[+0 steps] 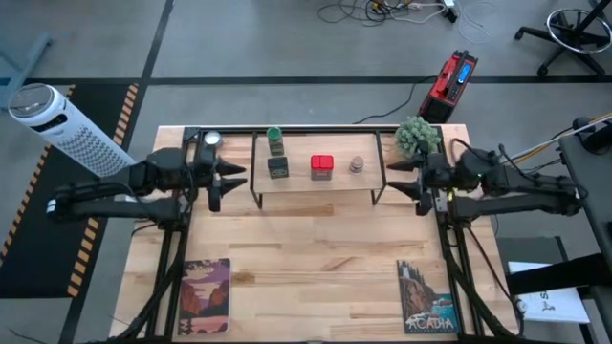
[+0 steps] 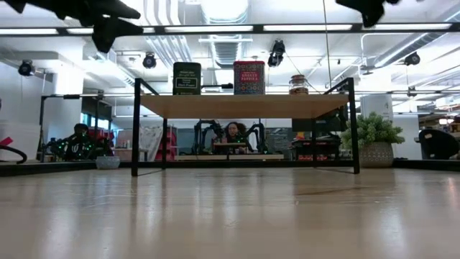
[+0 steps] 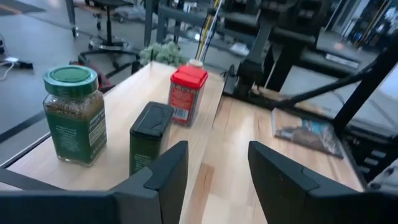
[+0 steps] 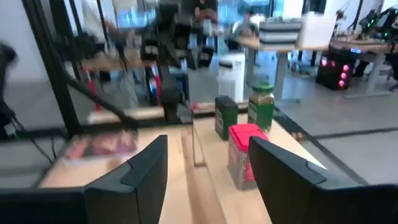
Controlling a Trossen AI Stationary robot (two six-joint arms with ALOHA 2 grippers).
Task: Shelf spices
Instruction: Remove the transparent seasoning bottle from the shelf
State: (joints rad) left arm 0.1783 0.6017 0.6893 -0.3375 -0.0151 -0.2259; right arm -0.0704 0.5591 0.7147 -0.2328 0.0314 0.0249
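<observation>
The shelf (image 1: 316,182) stands at the table's far middle, a black rod rack with a light wooden board (image 2: 244,106). On the board stand the green-capped bottle (image 1: 275,139), the dark grey square jar (image 1: 278,167), the red square tin (image 1: 322,166) and the tiny round beige jar (image 1: 357,164). My left gripper (image 1: 239,180) hovers open just left of the shelf, above the table. My right gripper (image 1: 394,178) hovers open just right of it. Neither touches anything. In the left wrist view the bottle (image 3: 74,115), grey jar (image 3: 149,137) and red tin (image 3: 186,94) show.
A round silver tin (image 1: 210,140) sits left of the shelf at the far edge. A small potted plant (image 1: 418,137) stands at the far right corner. Two picture booklets (image 1: 204,295) (image 1: 427,297) lie near the table's near edge. Bare wood lies between them.
</observation>
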